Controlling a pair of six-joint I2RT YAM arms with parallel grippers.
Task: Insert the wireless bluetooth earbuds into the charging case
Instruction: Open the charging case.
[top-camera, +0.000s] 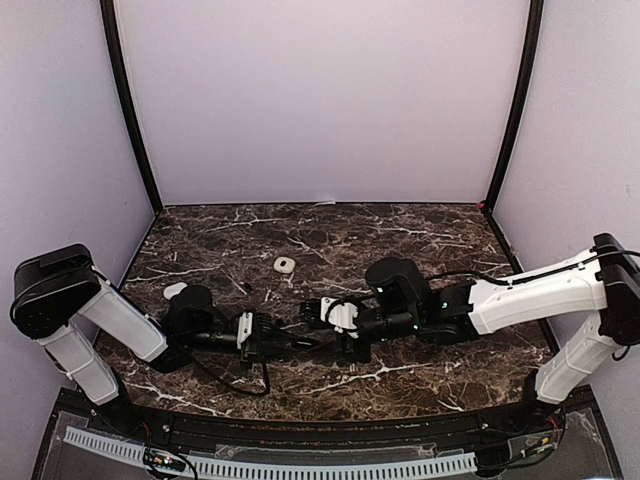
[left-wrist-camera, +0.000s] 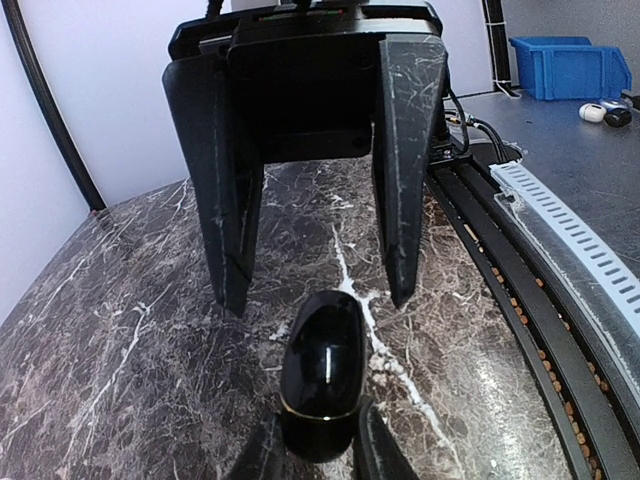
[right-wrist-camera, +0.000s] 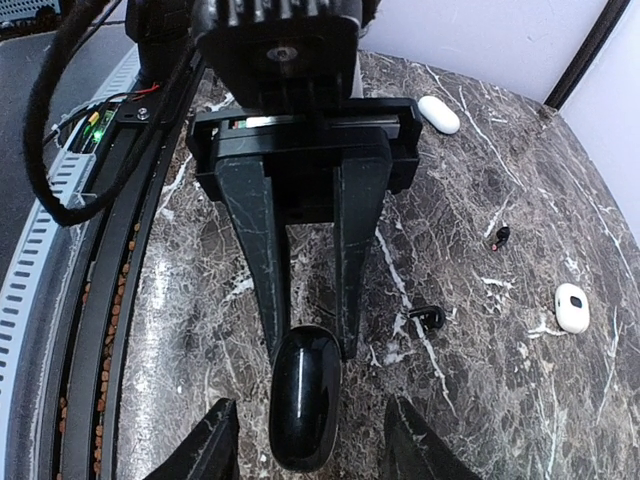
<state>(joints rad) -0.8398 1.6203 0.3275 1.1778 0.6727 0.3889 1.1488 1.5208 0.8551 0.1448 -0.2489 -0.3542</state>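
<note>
Black and glossy, the charging case (left-wrist-camera: 320, 365) is pinched at one end by the left fingers (left-wrist-camera: 378, 452), and its lid looks shut. The right fingers (right-wrist-camera: 212, 450) stand apart on either side of it, gripping nothing. Two black earbuds (top-camera: 285, 264) lie on the marble worktop (top-camera: 420, 230), at about ten to eleven o'clock from the case seen overhead. Neither is in, so I judge the whole insertion is left to do. No lettering is readable.

both arms are stretched in low from their own sides, left arm (top-camera: 125, 322) and right arm (top-camera: 530, 295), wrists about level, grippers pointing nose to nose in the middle. left gripper (left-wrist-camera: 318, 445) is pinched tight on a black case (left-wrist-camera: 322, 375). right gripper (right-wrist-camera: 315, 440) has its jaws spread wide, gripping nothing.
</note>
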